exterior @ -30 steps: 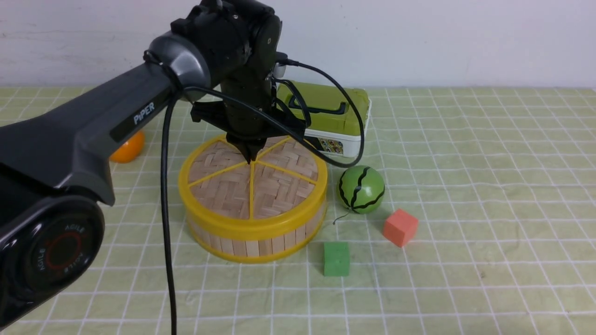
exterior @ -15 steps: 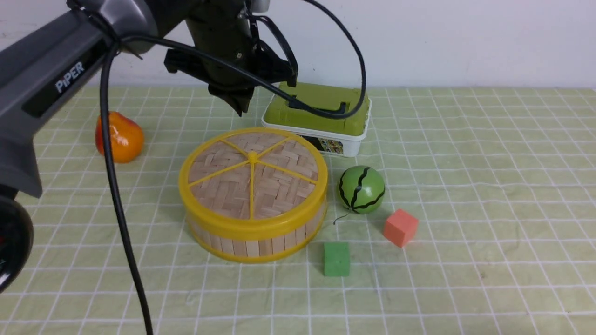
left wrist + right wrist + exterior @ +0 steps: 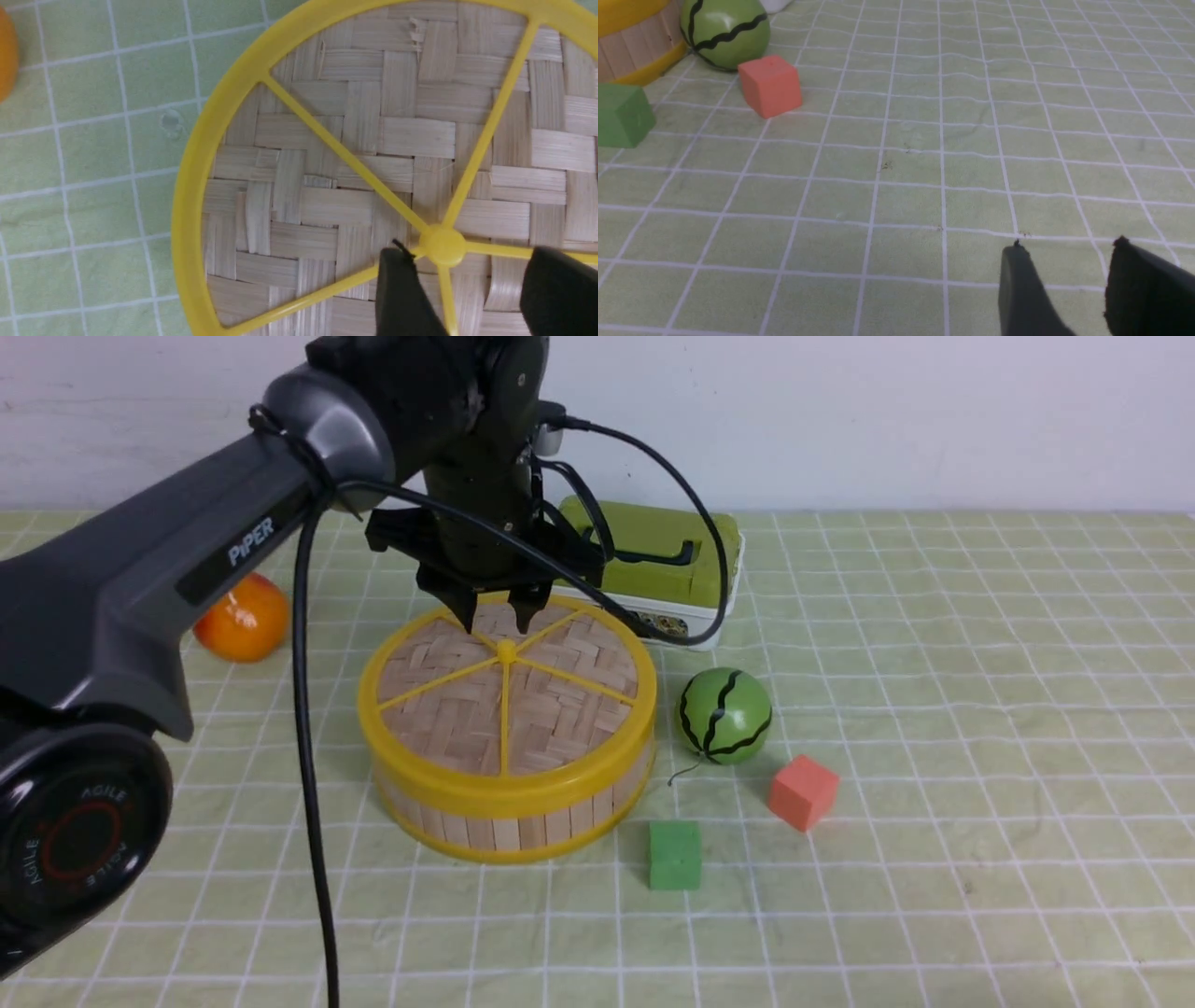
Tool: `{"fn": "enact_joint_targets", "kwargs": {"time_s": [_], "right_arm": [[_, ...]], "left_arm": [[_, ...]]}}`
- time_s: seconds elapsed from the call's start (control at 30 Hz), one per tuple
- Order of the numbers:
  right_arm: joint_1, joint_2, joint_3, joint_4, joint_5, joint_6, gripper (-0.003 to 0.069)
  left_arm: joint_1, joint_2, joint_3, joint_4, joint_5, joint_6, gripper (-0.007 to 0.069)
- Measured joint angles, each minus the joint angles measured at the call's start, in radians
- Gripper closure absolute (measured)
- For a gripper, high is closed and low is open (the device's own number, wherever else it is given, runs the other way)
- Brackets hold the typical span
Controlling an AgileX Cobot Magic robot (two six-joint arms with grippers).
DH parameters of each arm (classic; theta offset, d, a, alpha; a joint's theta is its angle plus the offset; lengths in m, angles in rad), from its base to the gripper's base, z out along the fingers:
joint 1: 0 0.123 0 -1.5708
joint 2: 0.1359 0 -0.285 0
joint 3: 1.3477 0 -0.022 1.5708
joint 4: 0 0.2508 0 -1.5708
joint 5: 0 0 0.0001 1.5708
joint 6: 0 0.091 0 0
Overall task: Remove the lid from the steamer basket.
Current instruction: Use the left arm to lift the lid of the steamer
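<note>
The left arm (image 3: 233, 546) has been brought back down over the lid (image 3: 504, 700) after a pull that came away empty. 1 second ago its jaws were pinched shut at the yellow hub (image 3: 506, 651), and 0.5 seconds ago they had been raised well clear, shut and holding nothing, with the lid left behind. Now the left jaws are parted to a moderate gap and hold nothing, with their 2 tips set just above the woven surface on either side of the hub. In the left wrist view the hub (image 3: 442, 245) is seen between the 2 dark fingers (image 3: 402, 298), nearer one than the other. The lid has not been shifted: it is seated flat on the steamer basket (image 3: 509, 823), which stands on the tabletop (image 3: 934, 728) between the orange fruit (image 3: 245, 619) and the watermelon ball (image 3: 724, 716). A 2nd attempt at the hub is judged to be under way, so the task is counted as not yet advanced. A lower, firmer closure is likely to be needed, since slipping off the small hub is the evident risk. The right jaws, seen only in the right wrist view, are partly open and empty over the tabletop.
</note>
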Motion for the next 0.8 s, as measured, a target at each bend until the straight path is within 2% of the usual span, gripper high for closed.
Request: {"fn": "enact_joint_targets", "kwargs": {"time_s": [0.23,0.33,0.5,0.8], "right_arm": [[0.0,0.0,0.0,0.0,0.0,0.0,0.0418],[0.0,0.0,0.0,0.0,0.0,0.0,0.0418],[0.0,0.0,0.0,0.0,0.0,0.0,0.0418],[0.0,0.0,0.0,-0.001,0.0,0.0,0.0418]], "left_arm": [[0.0,0.064,0.0,-0.005,-0.001,0.004,0.0286],[0.0,0.068,-0.001,-0.002,-0.003,0.02,0.0356],[-0.001,0.068,-0.001,0.003,-0.003,0.02,0.0519],[-0.001,0.063,-0.001,0.0,-0.003,0.019,0.0514]]}}
